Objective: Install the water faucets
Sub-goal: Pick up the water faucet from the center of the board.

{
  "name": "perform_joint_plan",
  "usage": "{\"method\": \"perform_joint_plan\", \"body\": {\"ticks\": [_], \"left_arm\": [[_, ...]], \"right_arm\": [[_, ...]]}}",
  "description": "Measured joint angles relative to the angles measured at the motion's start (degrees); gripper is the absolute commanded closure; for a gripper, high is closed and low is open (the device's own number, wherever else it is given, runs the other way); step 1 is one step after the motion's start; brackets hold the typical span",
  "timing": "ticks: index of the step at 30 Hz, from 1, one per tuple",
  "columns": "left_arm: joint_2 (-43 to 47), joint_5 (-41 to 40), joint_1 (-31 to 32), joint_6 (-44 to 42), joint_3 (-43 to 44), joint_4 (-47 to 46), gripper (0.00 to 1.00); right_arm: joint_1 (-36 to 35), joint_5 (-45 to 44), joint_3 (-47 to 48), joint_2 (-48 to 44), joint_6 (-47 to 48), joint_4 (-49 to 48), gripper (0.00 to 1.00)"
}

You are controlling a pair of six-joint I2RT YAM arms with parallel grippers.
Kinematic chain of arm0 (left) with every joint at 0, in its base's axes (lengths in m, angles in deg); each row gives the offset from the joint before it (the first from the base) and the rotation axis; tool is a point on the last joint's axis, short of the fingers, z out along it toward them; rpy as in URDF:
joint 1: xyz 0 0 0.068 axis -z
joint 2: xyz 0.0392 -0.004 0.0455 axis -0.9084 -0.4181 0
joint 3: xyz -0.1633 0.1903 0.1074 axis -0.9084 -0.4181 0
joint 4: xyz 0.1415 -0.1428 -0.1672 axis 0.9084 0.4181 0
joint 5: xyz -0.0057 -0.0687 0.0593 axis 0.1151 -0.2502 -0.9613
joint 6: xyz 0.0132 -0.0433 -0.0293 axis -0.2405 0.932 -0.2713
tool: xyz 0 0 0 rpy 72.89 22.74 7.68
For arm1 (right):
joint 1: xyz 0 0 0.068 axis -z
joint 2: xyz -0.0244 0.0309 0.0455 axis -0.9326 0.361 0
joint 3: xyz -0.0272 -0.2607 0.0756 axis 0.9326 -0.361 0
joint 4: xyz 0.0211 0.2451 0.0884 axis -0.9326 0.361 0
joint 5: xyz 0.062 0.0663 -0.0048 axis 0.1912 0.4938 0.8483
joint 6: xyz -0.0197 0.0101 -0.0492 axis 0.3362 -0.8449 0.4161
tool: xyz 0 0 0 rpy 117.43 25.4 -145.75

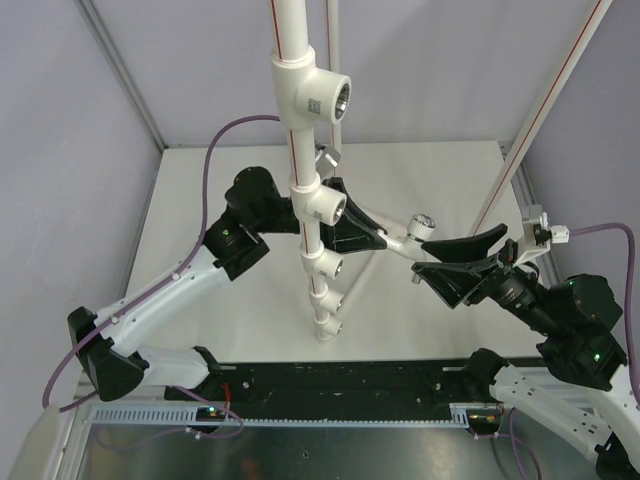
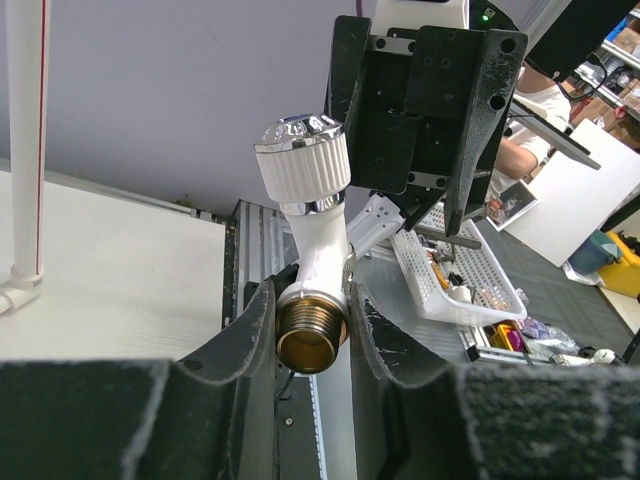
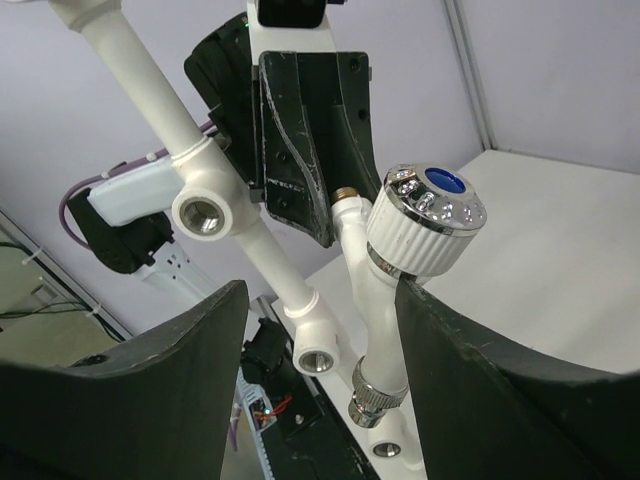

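One water faucet (image 1: 405, 238), white with a ribbed round knob (image 1: 422, 225), hangs in the air to the right of the pipe frame (image 1: 297, 150). My left gripper (image 1: 375, 235) is shut on its brass threaded end (image 2: 310, 338); its body and knob (image 2: 300, 160) rise beyond the jaws. My right gripper (image 1: 425, 258) is open around the same faucet. In the right wrist view the blue-centred knob (image 3: 428, 222) and the metal spout tip (image 3: 378, 396) sit between my open fingers (image 3: 320, 290), close against the right finger (image 3: 450, 340). No other faucet is in view.
The upright white pipe frame carries several tee sockets with metal-threaded holes (image 1: 338, 98) (image 1: 330, 208) (image 3: 205, 212) (image 3: 318, 357). A slanted white pole stands at the back right. A black rail (image 1: 330, 380) runs along the near edge. A white basket of parts (image 2: 450, 280) lies off the table.
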Motion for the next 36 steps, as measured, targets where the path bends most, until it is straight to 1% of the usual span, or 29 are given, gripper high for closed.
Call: {"method": "perform_joint_plan", "body": {"ticks": [10,16,22,25,29,32,36], "left_arm": [[0.0,-0.6,-0.2,1.6,1.0,-1.6,1.0],[0.0,-0.3,-0.2,2.3,1.0,-2.5,1.0],[0.0,1.1,0.5,2.9,1.0,-3.5,1.0],[0.0,1.4,0.5,3.1,1.0,-3.6,1.0],[-0.1,1.7,0.5,3.1,1.0,-3.7,1.0],[-0.1,1.8,0.5,3.1,1.0,-3.8,1.0],[-0.2,1.8,0.5,3.1,1.0,-4.1,1.0]], "right_arm": [[-0.1,-1.3,-0.6,0.7,-0.3,-4.7,0.23],[-0.3,-2.7,-1.0,0.5,0.7,-4.4,0.24],[-0.3,-4.9,-2.6,-0.5,1.2,1.4,0.25],[-0.3,-5.5,-2.6,-1.6,1.2,2.5,0.28],[-0.3,-5.3,-2.6,-1.9,1.1,1.8,0.32],[-0.3,-4.3,-2.7,-0.8,0.4,-0.4,0.36],[-0.3,-2.0,-3.1,2.3,-1.6,-5.2,0.44]]}}
